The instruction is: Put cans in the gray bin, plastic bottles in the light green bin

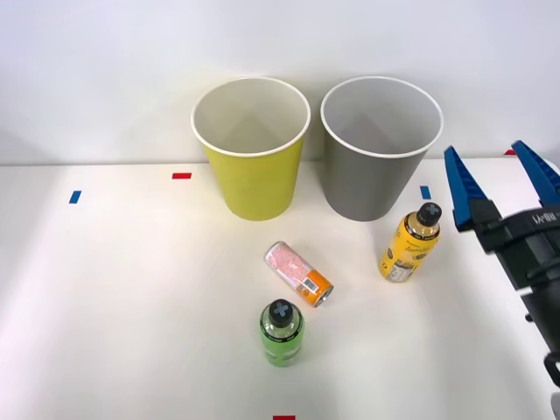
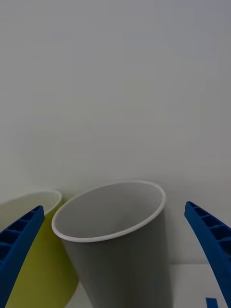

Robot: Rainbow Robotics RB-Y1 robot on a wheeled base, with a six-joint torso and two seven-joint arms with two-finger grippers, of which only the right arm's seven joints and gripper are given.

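Two bins stand side by side at the table's (image 1: pixel 105 289) far edge, the light green bin (image 1: pixel 254 175) left of the gray bin (image 1: pixel 372 179). Nearer lie a pink-white can (image 1: pixel 298 273) on its side, a green bottle (image 1: pixel 281 332) upright just beside it, and a yellow-orange bottle (image 1: pixel 408 245) upright before the gray bin. Right of that bottle, the right gripper (image 1: pixel 500 166) hangs with fingers spread wide, grasping nothing.

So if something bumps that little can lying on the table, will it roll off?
Probably yes: the can lies on its side on the smooth white table, so a sideways nudge would likely roll it. It looks small and light. Its round, glossy body may slip in the open gripper.
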